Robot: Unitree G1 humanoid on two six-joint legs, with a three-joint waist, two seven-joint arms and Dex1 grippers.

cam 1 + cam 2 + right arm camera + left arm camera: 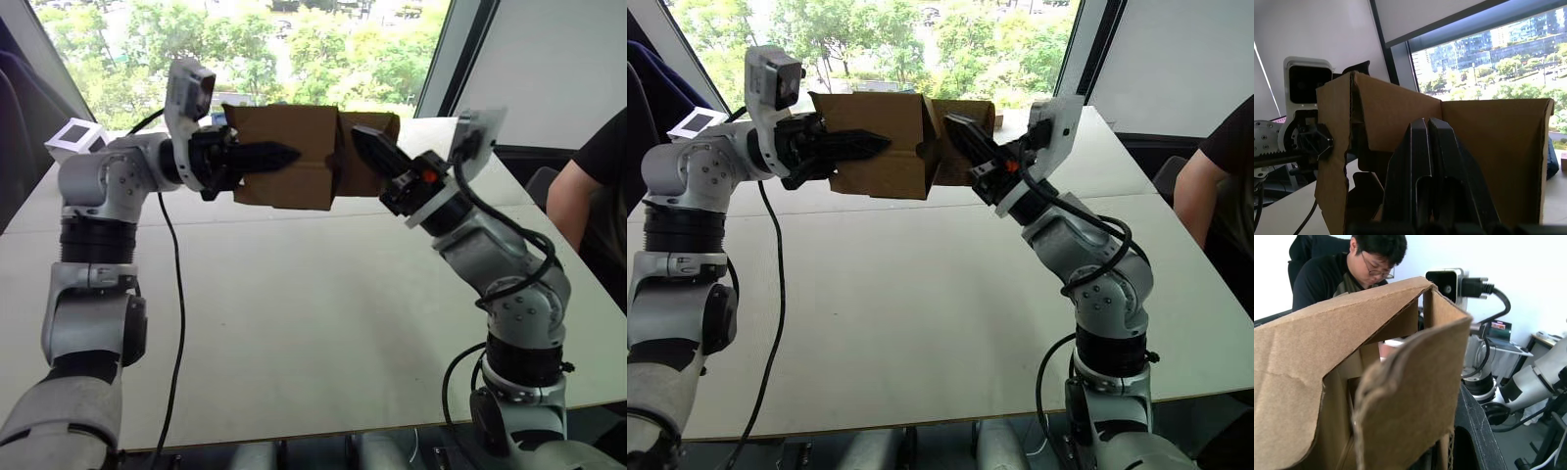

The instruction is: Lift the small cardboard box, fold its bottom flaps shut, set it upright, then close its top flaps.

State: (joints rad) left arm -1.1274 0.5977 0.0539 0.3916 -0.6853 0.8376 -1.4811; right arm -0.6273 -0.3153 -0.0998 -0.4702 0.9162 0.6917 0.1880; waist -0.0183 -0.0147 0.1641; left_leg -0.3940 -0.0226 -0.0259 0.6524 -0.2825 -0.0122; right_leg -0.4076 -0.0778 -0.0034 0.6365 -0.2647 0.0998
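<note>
We have the small cardboard box [286,157] lifted clear of the bench [323,323], high in the upper middle of the frame. Our left gripper [284,154], fingers pressed together, lies against its near wall; our right gripper [364,144], also pressed together, pushes at the box's right end among the flaps [370,155]. We judge the bottom-flap folding is in hand; next, press those flaps flat, then set the box upright.

open white table [323,323] below, white cube [74,138] far left
</note>
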